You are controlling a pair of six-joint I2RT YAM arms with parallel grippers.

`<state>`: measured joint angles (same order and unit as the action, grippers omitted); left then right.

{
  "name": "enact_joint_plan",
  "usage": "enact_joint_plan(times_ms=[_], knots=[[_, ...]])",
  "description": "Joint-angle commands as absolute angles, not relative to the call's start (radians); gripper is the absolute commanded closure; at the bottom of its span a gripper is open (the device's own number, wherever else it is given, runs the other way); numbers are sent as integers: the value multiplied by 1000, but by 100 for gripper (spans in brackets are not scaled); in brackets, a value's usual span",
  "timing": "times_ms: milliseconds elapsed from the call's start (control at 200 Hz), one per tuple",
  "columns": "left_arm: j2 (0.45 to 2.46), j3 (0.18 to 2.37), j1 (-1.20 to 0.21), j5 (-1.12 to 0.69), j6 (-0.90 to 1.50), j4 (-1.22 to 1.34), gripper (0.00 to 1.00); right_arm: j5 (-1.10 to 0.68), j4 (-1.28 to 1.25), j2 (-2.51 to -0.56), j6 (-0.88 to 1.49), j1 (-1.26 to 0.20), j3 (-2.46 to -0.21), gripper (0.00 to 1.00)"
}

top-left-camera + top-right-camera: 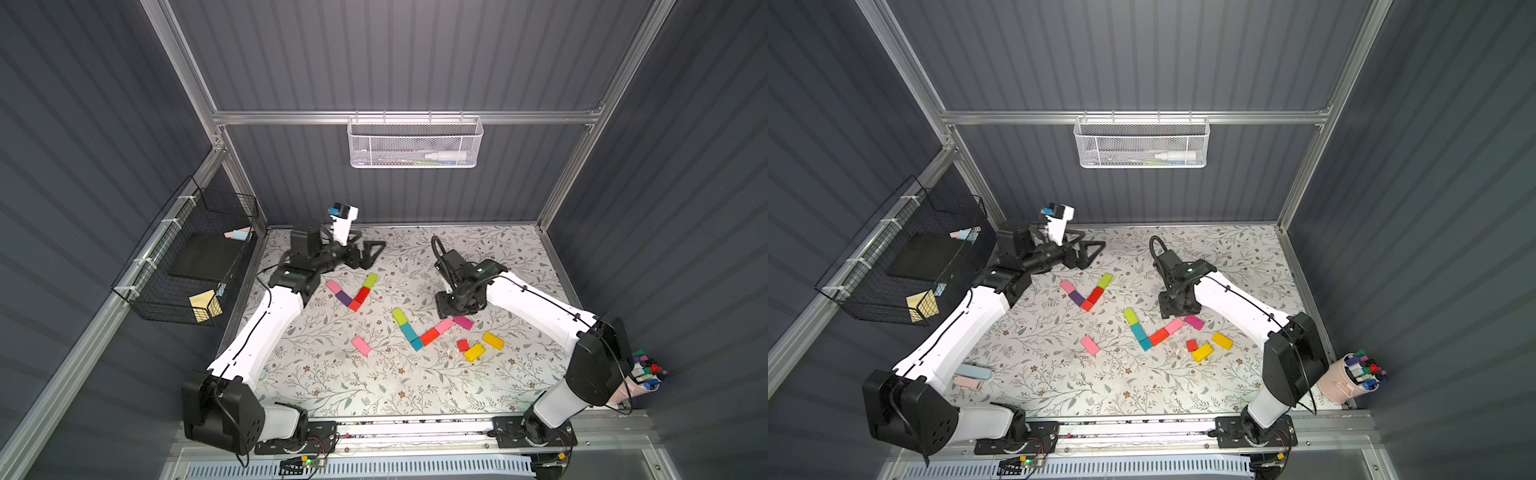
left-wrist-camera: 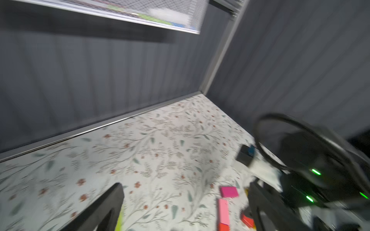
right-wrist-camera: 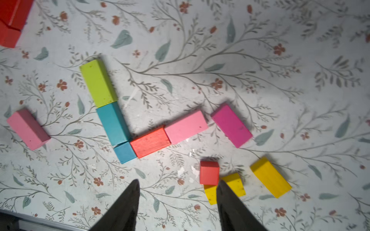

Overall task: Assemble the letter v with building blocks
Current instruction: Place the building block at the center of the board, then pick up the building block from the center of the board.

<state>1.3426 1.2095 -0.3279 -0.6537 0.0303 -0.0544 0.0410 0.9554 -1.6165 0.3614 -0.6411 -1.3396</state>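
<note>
Jaws spread and empty, left and right. Magenta brick point(image 3: 231, 125) looks light, rigid, matte; pinch its long sides.

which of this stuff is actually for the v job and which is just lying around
For the job:
far V of blocks; near V of blocks; loose: magenta block, pink block, small red block, two yellow blocks

Lying about:
white mesh basket; black wire basket; sticky notes; marker cup; pastel cases

Left wrist view heavily blurred; other views evenly lit, fairly sharp.
</note>
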Motion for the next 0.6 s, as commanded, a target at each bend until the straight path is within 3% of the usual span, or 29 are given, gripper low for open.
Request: enact_joint_plan(times_ms=[0, 105, 320, 595], knots=[[1293, 1161, -353, -717, -20, -100, 1, 44, 1104, -1616, 314, -589, -1345, 38], [1266, 1073, -422, -754, 0, -54, 1, 64, 1151, -1645, 301, -550, -1329, 38], [1328, 1076, -641, -642, 46, -31, 2, 57, 1120, -1705, 304, -522, -1304, 38], [1333, 1045, -672, -495, 75, -26, 1, 4, 978, -1730, 244, -456, -1218, 33]])
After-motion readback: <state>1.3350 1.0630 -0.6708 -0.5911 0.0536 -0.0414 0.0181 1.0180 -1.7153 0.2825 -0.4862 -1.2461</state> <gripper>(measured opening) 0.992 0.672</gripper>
